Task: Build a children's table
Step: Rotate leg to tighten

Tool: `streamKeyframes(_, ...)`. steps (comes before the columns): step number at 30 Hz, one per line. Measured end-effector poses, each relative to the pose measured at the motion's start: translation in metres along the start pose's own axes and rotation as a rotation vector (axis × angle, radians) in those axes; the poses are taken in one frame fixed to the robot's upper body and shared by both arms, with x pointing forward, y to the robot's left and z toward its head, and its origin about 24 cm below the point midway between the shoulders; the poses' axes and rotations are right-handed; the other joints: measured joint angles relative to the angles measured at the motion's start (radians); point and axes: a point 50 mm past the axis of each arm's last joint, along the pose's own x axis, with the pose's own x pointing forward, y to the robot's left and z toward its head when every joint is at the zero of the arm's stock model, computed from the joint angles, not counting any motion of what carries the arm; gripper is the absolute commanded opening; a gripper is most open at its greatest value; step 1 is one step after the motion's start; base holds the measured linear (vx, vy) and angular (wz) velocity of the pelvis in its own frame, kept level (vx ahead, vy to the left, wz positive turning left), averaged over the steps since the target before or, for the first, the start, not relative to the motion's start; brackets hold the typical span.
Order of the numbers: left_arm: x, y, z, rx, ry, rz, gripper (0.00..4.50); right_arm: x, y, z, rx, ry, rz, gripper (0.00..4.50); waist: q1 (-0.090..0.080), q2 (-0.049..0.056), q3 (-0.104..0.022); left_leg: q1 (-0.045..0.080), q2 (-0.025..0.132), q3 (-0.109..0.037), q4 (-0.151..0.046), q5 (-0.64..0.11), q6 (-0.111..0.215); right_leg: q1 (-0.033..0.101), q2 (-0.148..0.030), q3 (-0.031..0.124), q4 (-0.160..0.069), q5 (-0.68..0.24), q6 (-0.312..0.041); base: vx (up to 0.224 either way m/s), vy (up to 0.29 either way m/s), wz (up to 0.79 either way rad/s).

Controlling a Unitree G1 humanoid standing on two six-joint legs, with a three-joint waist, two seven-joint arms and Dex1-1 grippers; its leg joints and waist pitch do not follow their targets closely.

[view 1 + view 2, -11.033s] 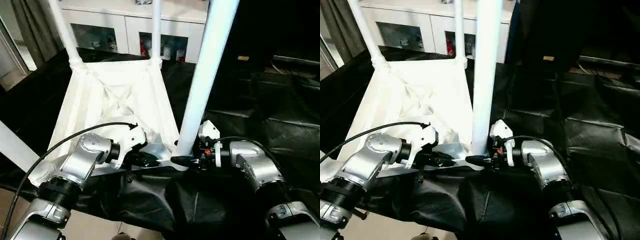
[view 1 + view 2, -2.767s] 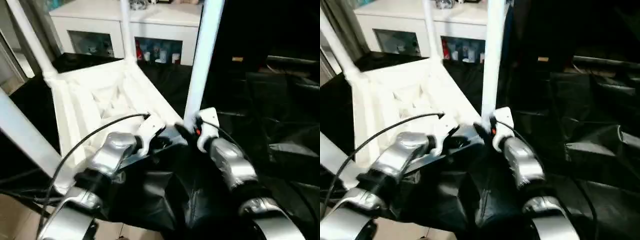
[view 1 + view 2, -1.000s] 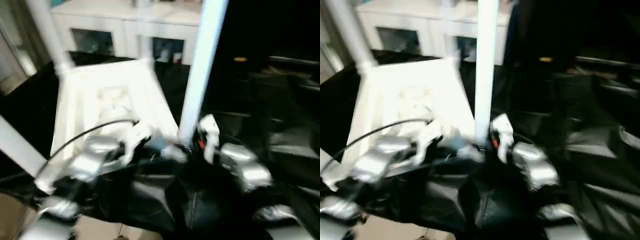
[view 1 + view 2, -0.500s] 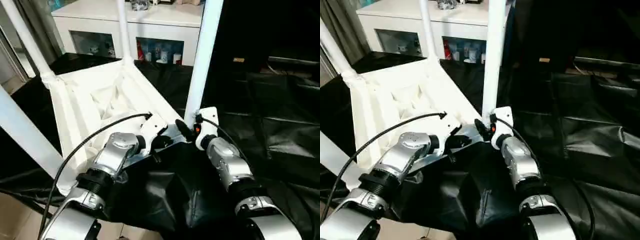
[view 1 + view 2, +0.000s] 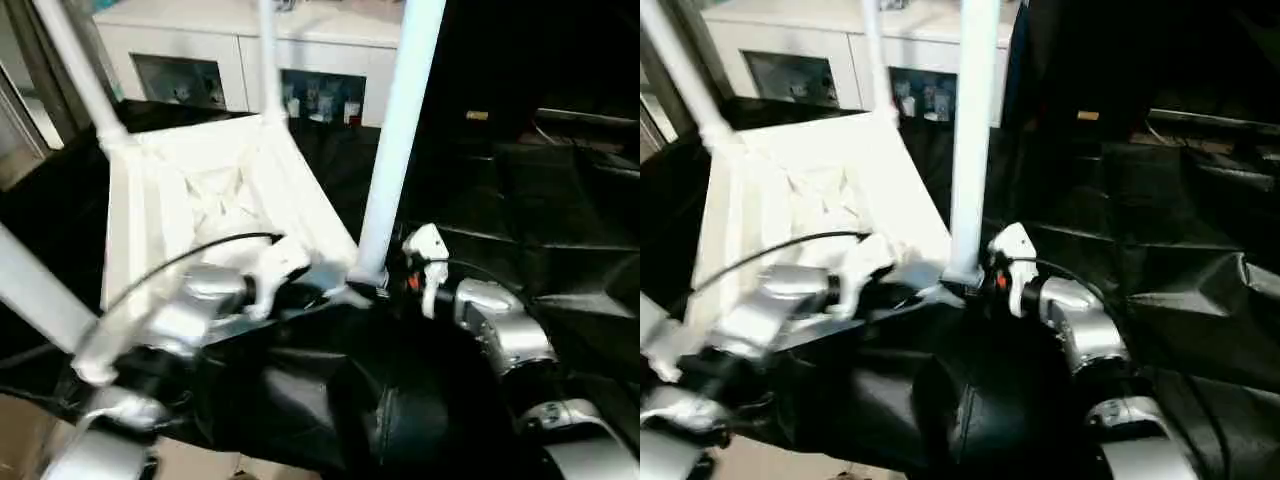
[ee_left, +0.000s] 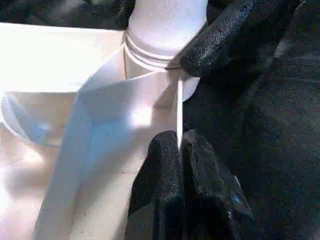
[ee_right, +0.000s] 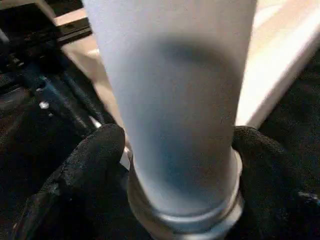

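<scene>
Lying upside down on the black-draped work table [image 5: 560, 240], the white table top [image 5: 200, 200] has legs rising from its corners. At the near corner, the right gripper [image 7: 175, 150] is clamped around the base of one leg [image 5: 392, 140], a black finger [image 7: 85, 165] on each side, just above the socket. The left gripper [image 6: 179, 145] pinches the top's thin rim beside that same corner, fingers pressed together on it. A white cabinet [image 5: 200, 60] stands behind.
</scene>
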Motion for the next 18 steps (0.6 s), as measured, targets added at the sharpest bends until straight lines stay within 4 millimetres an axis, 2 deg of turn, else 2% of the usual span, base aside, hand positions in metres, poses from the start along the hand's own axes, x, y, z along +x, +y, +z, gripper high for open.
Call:
streamKeyframes(4,-0.011,-0.003,-0.003,0.001,0.016,-0.06,0.0,0.001,0.005,0.001,0.002,0.008,0.096,3.31,0.003,-0.007,0.003,0.0,0.0,0.0,0.0,0.0,0.0,0.0,0.0,0.0,0.0,0.0,0.0,0.0,0.0,0.0)
streamKeyframes(12,-0.012,-0.007,-0.003,-0.008,0.028,-0.106,0.0,0.002,0.008,0.001,0.011,0.009,0.145,2.71,0.02,-0.007,0.003,0.0,0.0,0.001,0.001,0.0,0.0,0.0,0.0,0.0,0.001,0.0,0.0,0.0,0.0,0.0)
streamKeyframes(18,-0.009,-0.009,-0.003,-0.013,0.024,-0.114,0.0,-0.001,0.012,-0.002,0.025,0.0,0.143,2.61,0.025,-0.006,0.003,-0.001,0.0,0.001,0.001,0.0,0.0,0.0,0.0,0.0,0.001,0.0,0.0,0.0,0.0,0.0)
